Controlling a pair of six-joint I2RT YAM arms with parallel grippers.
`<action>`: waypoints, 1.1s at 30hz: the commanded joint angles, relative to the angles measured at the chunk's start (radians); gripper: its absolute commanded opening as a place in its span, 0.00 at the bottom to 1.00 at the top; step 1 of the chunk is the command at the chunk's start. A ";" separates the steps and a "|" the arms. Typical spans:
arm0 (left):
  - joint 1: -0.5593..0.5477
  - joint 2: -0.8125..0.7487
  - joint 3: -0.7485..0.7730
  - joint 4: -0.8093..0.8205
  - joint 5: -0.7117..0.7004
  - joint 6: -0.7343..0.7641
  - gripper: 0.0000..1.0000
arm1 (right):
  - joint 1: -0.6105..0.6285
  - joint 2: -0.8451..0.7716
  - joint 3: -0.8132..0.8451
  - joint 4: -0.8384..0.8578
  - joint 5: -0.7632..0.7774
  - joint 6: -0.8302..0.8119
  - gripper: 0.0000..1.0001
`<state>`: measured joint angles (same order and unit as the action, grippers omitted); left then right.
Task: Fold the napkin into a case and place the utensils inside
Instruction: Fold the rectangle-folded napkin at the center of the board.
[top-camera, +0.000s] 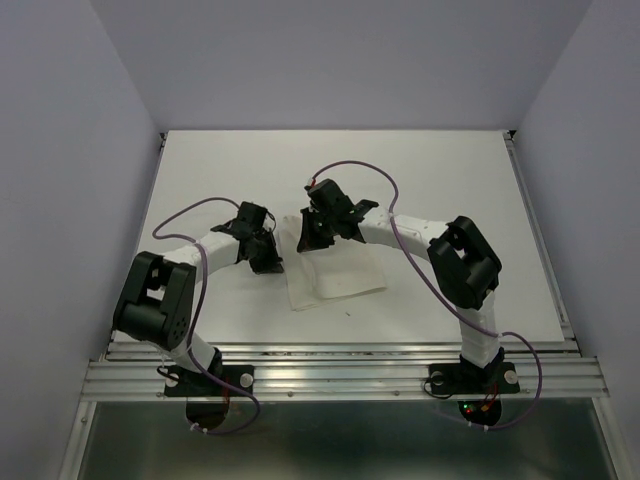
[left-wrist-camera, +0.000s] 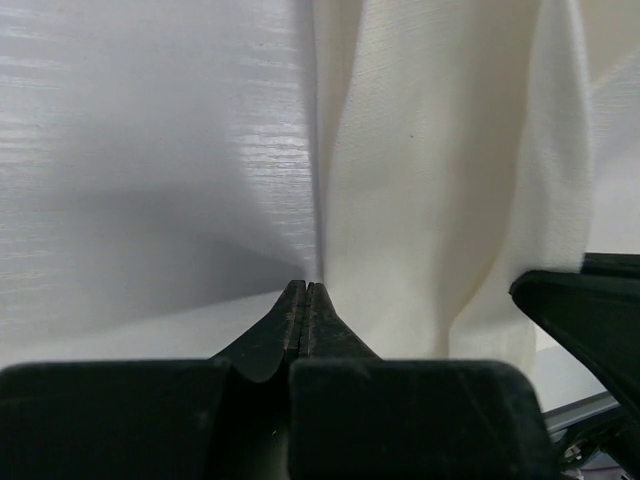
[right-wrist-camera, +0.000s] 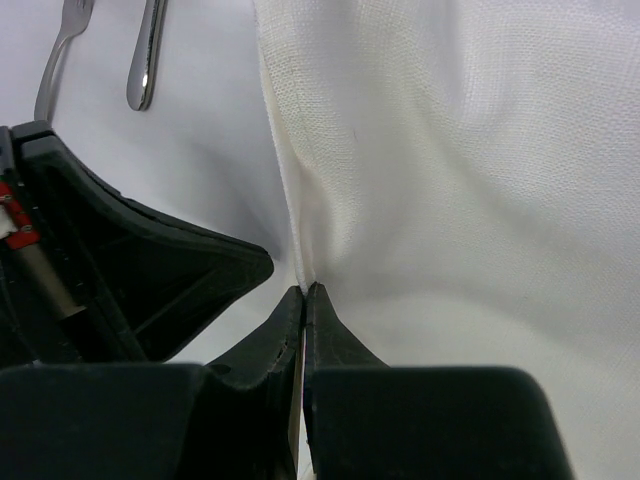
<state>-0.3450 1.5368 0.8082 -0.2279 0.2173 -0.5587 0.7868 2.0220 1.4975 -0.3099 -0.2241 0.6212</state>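
Observation:
The white napkin (top-camera: 340, 275) lies partly lifted and creased in the middle of the table. My right gripper (top-camera: 314, 240) is shut on its far left edge, and the cloth (right-wrist-camera: 450, 150) rises from the closed tips (right-wrist-camera: 307, 290). My left gripper (top-camera: 268, 262) is shut, with its tips (left-wrist-camera: 305, 286) at the napkin's edge (left-wrist-camera: 440, 180), not pinching it. The two grippers sit close together. A silver fork (right-wrist-camera: 58, 55) and another slim silver piece (right-wrist-camera: 148, 55) lie on the table beyond the napkin. They are hidden in the top view. No folded case shows.
The white table (top-camera: 450, 180) has a raised rail on its right side (top-camera: 540, 240) and a metal frame at the near edge (top-camera: 340, 372). Purple cables loop over both arms. The left gripper's body (right-wrist-camera: 130, 270) stands right beside the right gripper's fingers.

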 joint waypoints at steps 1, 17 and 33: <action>0.000 0.023 -0.017 0.038 0.022 -0.004 0.00 | 0.008 -0.052 0.027 0.019 0.005 -0.003 0.01; -0.002 0.100 -0.037 0.114 0.077 -0.014 0.00 | 0.017 -0.057 0.038 0.020 -0.014 0.003 0.01; -0.002 0.111 -0.044 0.127 0.077 -0.010 0.00 | 0.017 -0.094 0.070 0.000 -0.004 0.005 0.01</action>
<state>-0.3450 1.6222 0.7975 -0.0830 0.3233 -0.5846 0.7883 1.9942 1.5089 -0.3157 -0.2287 0.6254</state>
